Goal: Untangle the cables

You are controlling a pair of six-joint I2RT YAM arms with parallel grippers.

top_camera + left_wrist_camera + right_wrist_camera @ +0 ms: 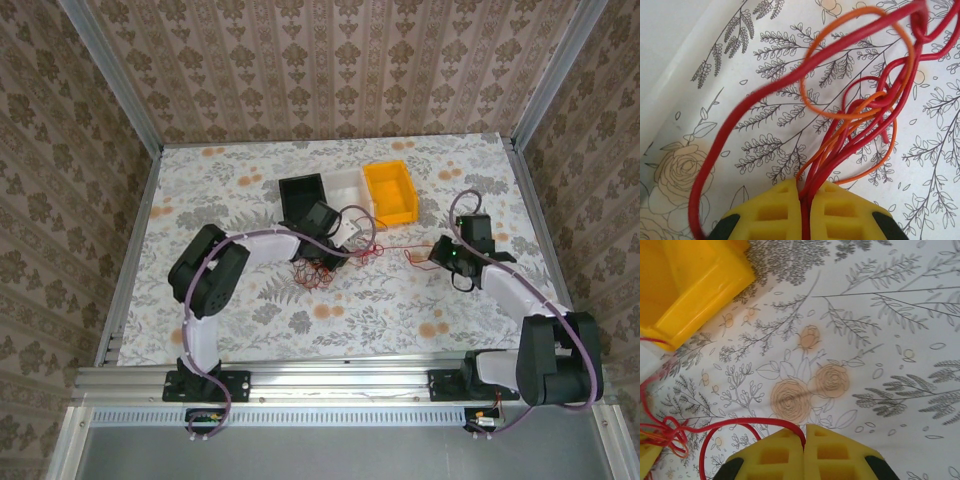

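The cables [318,268] are thin red and orange wires lying in a loose tangle on the flowered table, just in front of the bins. My left gripper [340,243] sits over the tangle. In the left wrist view its yellow fingers [775,210] are shut on a bundle of several red and orange strands [860,125], which fan out ahead in loops. My right gripper [437,252] is to the right of the tangle. Its jaws [804,432] are shut on a single red wire [730,422] that arcs left toward a knot [670,432].
Three small bins stand side by side behind the tangle: black [303,195], white [345,186] and yellow [392,190]. The yellow bin's corner [685,280] is close to my right gripper. Aluminium rails and patterned walls frame the table.
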